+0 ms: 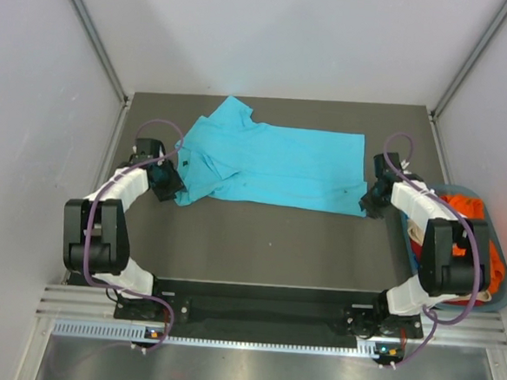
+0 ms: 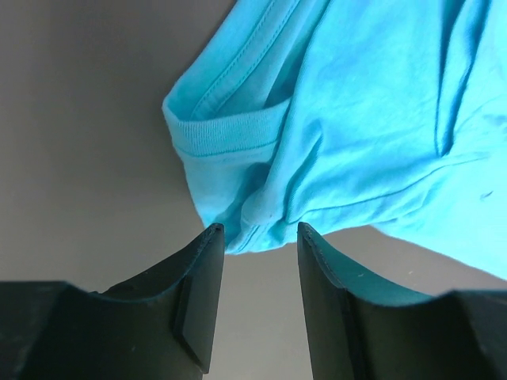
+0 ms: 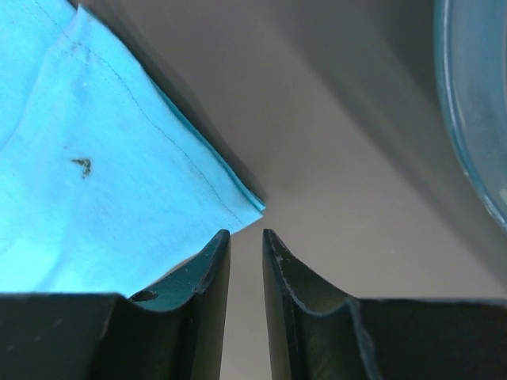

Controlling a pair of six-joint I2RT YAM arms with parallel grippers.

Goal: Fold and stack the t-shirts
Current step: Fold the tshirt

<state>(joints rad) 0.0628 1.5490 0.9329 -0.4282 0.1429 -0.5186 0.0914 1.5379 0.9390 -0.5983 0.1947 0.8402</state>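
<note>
A bright turquoise t-shirt [image 1: 273, 165] lies spread across the dark table [image 1: 267, 247], collar end to the left and hem to the right. My left gripper [image 1: 163, 184] sits at the shirt's near left corner. In the left wrist view it [image 2: 257, 229] is open, with bunched turquoise cloth [image 2: 356, 119] just past the fingertips and its edge reaching between them. My right gripper [image 1: 376, 199] is at the near right hem corner. In the right wrist view its jaws [image 3: 245, 232] stand slightly open on nothing, and the hem corner [image 3: 95, 174] lies just beyond the left fingertip.
A blue-grey basket [image 1: 500, 299] stands at the right table edge beside the right arm, holding orange t-shirts [image 1: 468, 208]; its rim [image 3: 475, 119] shows in the right wrist view. White walls close in the table on three sides.
</note>
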